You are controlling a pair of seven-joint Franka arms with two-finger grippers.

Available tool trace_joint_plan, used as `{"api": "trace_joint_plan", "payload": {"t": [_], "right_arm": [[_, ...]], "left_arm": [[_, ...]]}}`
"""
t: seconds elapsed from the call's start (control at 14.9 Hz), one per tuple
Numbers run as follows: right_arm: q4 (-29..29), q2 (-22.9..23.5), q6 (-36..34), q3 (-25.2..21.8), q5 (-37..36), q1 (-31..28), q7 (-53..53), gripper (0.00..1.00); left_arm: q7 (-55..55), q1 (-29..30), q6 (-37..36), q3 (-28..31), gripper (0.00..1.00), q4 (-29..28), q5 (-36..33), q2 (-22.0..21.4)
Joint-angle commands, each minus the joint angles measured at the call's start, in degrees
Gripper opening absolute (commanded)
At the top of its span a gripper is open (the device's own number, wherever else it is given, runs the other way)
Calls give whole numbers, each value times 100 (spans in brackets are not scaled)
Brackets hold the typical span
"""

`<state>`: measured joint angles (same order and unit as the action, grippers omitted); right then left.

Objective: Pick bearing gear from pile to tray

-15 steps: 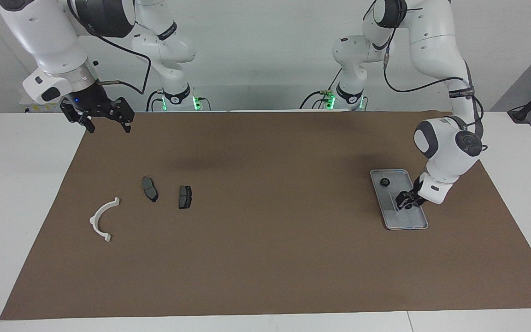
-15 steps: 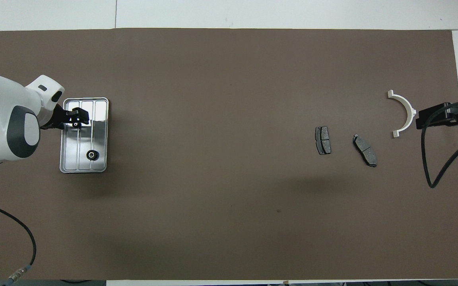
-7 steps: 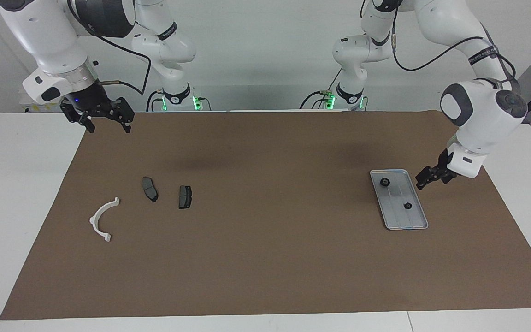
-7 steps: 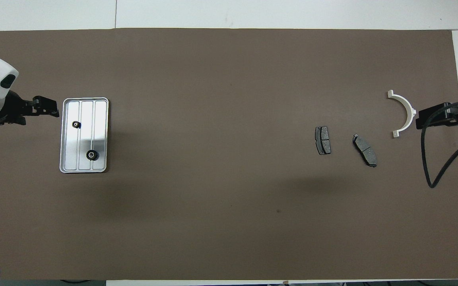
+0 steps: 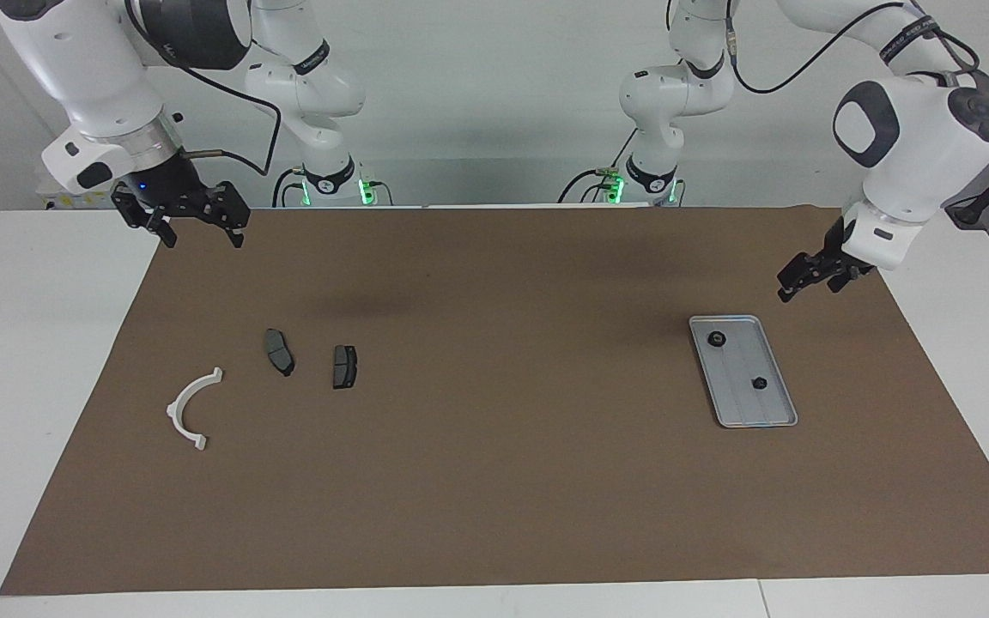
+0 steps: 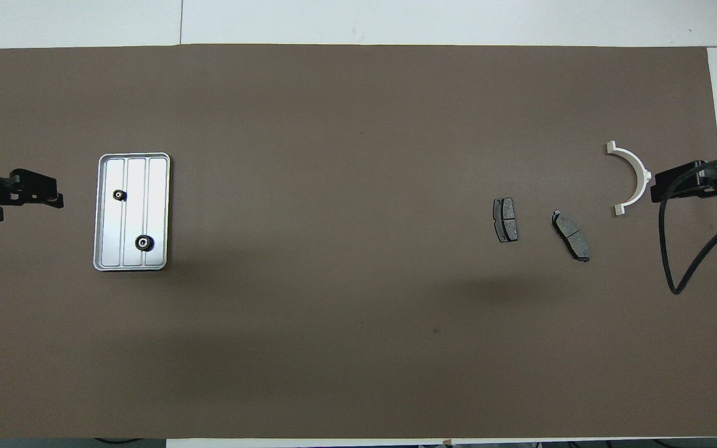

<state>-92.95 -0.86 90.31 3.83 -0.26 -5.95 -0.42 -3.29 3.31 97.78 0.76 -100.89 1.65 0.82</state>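
The silver tray (image 5: 771, 414) lies on the brown mat toward the left arm's end and also shows in the overhead view (image 6: 158, 186). Two black round pieces lie in it: a toothed gear (image 5: 716, 339) (image 6: 143, 242) and a smaller one (image 5: 758, 382) (image 6: 120, 195). My left gripper (image 5: 793, 287) (image 6: 55, 198) is open and empty, raised over the mat beside the tray. The pile holds a white arc bracket (image 5: 192, 408) (image 6: 633, 176) and two brake pads (image 5: 280, 352) (image 5: 344, 366). My right gripper (image 5: 198, 230) (image 6: 656, 185) waits open, raised beside the bracket.
The brown mat (image 5: 494, 481) covers most of the white table. A black cable (image 6: 676, 261) hangs from the right arm over the mat's edge. The brake pads also show in the overhead view (image 6: 505, 219) (image 6: 571, 236).
My left gripper let go of the smaller black piece in the tray, then rose and drew back off the tray toward the left arm's end. The right arm has not moved.
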Motion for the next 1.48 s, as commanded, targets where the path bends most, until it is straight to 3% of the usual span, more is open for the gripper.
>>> {"api": "trace_joint_plan", "payload": {"t": [0.0, 1.41], "right_arm": [[-145, -116, 66, 48, 123, -99, 50, 100], [-145, -116, 57, 48, 123, -99, 50, 100]], "left_arm": [[12, -58, -627, -58, 100, 491, 37, 41], [100, -234, -479, -155, 100, 728, -24, 50]]}}
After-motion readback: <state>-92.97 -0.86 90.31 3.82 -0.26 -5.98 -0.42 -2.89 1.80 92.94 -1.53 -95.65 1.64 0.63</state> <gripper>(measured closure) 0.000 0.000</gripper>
